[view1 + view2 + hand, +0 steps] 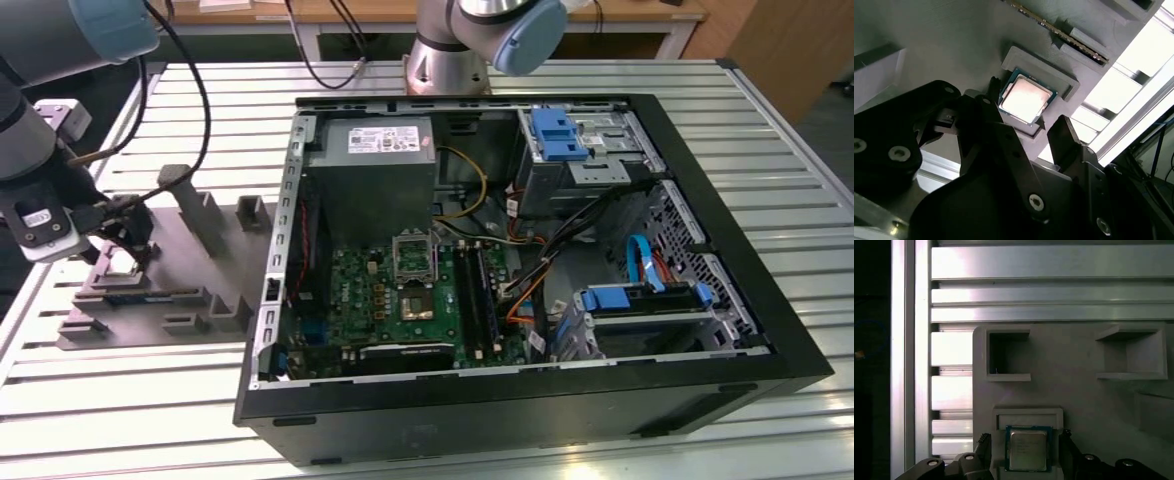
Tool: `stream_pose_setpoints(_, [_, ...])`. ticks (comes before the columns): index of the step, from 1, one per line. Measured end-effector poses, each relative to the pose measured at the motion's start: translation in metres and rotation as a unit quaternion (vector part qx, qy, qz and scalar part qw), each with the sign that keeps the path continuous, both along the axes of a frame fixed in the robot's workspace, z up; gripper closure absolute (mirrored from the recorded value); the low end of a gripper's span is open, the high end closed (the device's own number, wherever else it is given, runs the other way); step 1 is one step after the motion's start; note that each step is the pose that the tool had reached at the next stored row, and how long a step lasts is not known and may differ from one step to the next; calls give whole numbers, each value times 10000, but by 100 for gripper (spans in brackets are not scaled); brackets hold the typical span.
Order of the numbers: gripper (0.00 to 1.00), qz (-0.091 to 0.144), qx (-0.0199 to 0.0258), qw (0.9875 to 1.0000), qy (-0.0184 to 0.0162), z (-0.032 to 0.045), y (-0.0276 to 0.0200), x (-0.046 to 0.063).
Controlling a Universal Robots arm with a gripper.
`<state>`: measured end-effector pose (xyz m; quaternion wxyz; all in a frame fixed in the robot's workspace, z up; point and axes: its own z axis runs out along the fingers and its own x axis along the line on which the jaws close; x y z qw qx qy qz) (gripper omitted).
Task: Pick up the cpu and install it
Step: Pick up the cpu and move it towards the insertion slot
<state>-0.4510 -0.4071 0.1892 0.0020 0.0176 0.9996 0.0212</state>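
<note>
**Open gripper poised over the cpu in its holder**

A slatted aluminium table carries an open black computer case and, right beside it, a grey fixture plate. In the exterior view the gripper hangs low over that plate, outside the case. The motherboard socket inside the case stands uncovered, so I judge that installation has not begun.

In the second wrist view the cpu lies flat, metal top up, in a shallow walled nest. The nest probably fixes its position and angle for a repeatable grasp. The gripper is spread, with one of its fingers on either side of the chip and nothing clamped.

In the first wrist view the cpu sits squarely between the fingers, just beneath the gripper. A gap shows on each side, so the chip rests in the nest, not yet gripped.
</note>
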Motion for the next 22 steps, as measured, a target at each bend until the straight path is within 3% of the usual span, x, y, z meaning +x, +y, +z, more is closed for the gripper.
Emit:
stream_pose_setpoints(6, [35, 0, 1, 10000, -1, -36, -22, 0])
stream_pose_setpoints(7, [35, 0, 3, 10000, -1, -158, -23, 0])
stream_pose_setpoints(11, [35, 0, 2, 10000, 0, -3, -23, 0])
stream_pose_setpoints(22, [35, 0, 5, 10000, -1, -30, -23, 0])
